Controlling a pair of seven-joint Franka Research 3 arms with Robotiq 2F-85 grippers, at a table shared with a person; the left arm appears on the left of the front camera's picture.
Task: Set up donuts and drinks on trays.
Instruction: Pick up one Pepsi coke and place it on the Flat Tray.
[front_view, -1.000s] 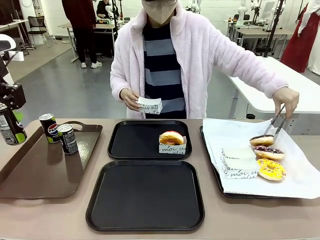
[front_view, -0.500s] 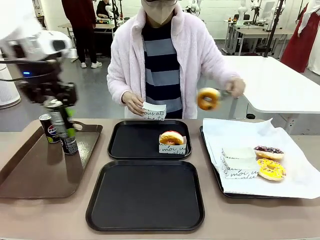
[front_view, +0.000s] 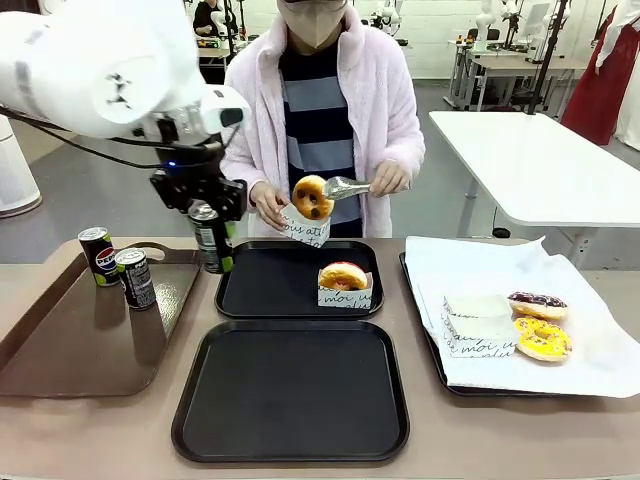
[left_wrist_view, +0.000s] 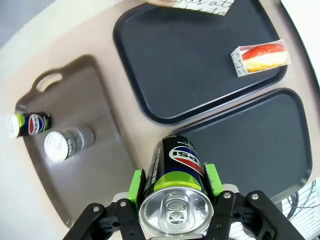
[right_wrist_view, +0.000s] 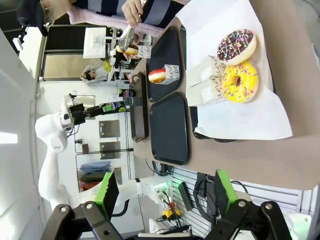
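Swung from far left to upper left-centre, my left gripper (left_wrist_view: 174, 182) clamps a slim dark Pepsi soda can (front_view: 209, 238) at the left rim of the far matte black tray (front_view: 262, 290); my right gripper (right_wrist_view: 162, 192) gapes empty.

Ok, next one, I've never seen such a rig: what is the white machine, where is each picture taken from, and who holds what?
The white machine is a robot arm, one of two. The front view looks across the table at a person; each wrist view looks along one gripper. The left gripper grips a soda can beside the far black tray, which holds one boxed donut. The right gripper is open. Two cans stand on the brown tray; two iced donuts lie on the paper-lined tray. The person's tongs hold a donut over a paper box.
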